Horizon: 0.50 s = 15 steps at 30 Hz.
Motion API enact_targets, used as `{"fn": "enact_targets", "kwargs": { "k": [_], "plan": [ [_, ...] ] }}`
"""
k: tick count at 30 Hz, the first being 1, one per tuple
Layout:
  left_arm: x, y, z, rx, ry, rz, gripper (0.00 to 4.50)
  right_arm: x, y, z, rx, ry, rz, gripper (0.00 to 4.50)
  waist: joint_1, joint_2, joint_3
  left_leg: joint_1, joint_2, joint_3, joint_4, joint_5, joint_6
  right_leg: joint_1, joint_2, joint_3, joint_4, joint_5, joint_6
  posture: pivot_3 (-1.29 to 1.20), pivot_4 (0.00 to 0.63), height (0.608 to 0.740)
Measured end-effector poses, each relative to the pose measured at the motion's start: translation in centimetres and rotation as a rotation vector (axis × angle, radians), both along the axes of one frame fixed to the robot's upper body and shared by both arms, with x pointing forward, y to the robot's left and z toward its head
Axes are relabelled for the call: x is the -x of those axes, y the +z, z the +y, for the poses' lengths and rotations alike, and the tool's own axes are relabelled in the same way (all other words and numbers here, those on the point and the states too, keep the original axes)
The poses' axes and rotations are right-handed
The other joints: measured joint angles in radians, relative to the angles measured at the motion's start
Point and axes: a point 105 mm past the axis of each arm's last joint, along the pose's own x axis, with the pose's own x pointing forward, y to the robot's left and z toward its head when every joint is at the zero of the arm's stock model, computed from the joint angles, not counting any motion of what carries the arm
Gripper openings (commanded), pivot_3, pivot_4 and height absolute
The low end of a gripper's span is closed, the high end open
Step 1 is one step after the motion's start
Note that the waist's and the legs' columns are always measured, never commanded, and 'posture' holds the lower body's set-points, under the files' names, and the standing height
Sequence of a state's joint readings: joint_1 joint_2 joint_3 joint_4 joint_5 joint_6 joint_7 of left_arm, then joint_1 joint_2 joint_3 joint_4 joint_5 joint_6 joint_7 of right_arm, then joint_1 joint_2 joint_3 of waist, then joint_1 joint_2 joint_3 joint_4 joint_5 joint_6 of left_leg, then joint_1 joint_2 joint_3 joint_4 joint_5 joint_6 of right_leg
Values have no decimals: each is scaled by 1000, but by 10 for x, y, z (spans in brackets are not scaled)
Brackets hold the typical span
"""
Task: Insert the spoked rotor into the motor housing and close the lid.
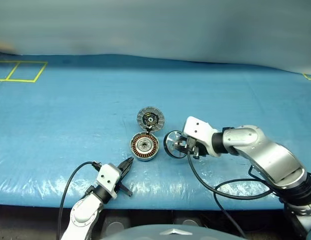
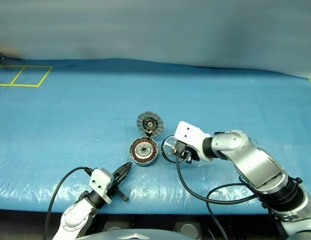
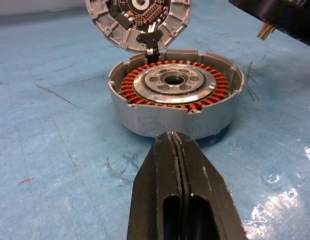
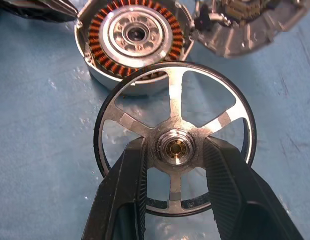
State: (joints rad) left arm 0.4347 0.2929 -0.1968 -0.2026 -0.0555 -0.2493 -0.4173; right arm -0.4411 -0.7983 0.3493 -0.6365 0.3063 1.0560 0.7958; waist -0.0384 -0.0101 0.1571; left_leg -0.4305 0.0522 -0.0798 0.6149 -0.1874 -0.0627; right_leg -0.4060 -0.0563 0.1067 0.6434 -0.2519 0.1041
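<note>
Eyes first: blue table [image 1: 70, 100] up front, and on it the round motor cup [image 1: 144, 147] with its ring of copper wire showing. Its lid [image 1: 150, 119] is flipped back just behind it, touching at the hinge, so the cup is open on top and ready for a part to go in. The right claw [image 1: 183, 147] is just beside the cup, on the right, and it holds the black wheel with spokes [image 1: 174, 144] a bit tilted, facing the cup. I think it is being brought over so it can drop onto the silver middle. The left claw [image 1: 127, 165] waits near the front edge of the table, pointing at the cup, pinched tight with nothing in it. It may be there to steady the cup, but that is a guess.

Left wrist next: the two black fingers [image 3: 164, 190] press flat together. The cup [image 3: 175, 107] sits right ahead, close but not touched, and the lid [image 3: 138, 22] stands up behind it, out of the way.

Right wrist last: the fingers [image 4: 127, 190] squeeze the wheel's pale middle hub from both sides, so the wheel [image 4: 175, 145] faces the camera. The cup [image 4: 134, 40] sits past the wheel's rim, with the lid [image 4: 244, 30] next to it.
</note>
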Motion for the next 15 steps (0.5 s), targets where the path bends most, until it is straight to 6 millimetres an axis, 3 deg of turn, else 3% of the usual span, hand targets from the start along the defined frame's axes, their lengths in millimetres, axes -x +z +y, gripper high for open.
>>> {"fn": "enact_targets", "kwargs": {
  "k": [8, 15],
  "plan": [
    [0, -1, -2, -14, -6, 2, 0, -2, 15, 62, -92, 124, -74, 1331, 1, 0, 0, -1, 0, 0, -2, 0, 0, -2, 0, 0, 1, 0, 0, 0, 150, 740],
    [2, -3, -3, -10, 16, 7, 0, -6, 7, 77, -64, 167, -75, 1331, 1, 0, 0, -1, 0, 0, -1, 0, 0, -1, 0, 0, 1, 0, 0, 0, 150, 740]
  ]
}}
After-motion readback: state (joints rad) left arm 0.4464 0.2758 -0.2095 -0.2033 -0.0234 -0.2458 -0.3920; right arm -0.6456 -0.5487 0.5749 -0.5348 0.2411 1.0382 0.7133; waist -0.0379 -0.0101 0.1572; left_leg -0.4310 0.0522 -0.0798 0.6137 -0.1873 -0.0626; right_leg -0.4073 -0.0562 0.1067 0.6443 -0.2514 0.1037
